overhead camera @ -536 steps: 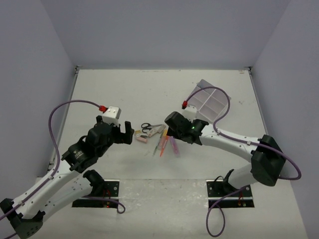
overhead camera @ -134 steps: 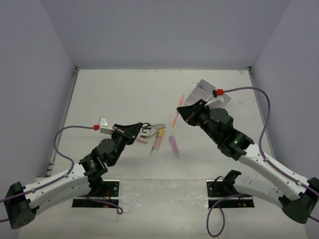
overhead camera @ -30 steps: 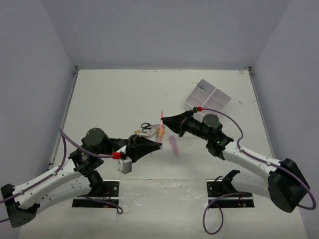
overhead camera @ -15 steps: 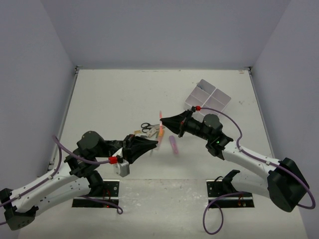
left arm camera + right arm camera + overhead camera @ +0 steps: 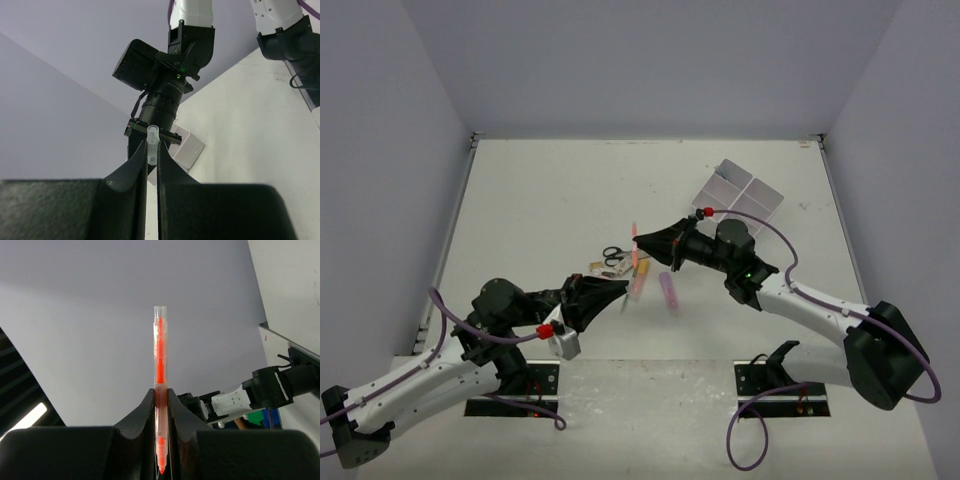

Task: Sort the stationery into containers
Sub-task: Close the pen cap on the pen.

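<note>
Orange marker (image 5: 159,355) is pinched upright between the nearly closed jaws of the right gripper (image 5: 160,394), raised at frame centre in the top view. Left gripper (image 5: 152,159) is clamped on a small clear pen (image 5: 153,140) cap. Nearby, scissors (image 5: 611,254) and a purple marker (image 5: 668,291) lie on the table (image 5: 540,200). The divided white box (image 5: 740,195) sits upper right.

Orange marker (image 5: 636,254) between right fingers (image 5: 651,240)

Both arms reach high toward mid-table. The left gripper (image 5: 620,290) points to 3 o'clock and the right gripper (image 5: 638,240) to 9 o'clock — both pinched closed, tips near.
</note>
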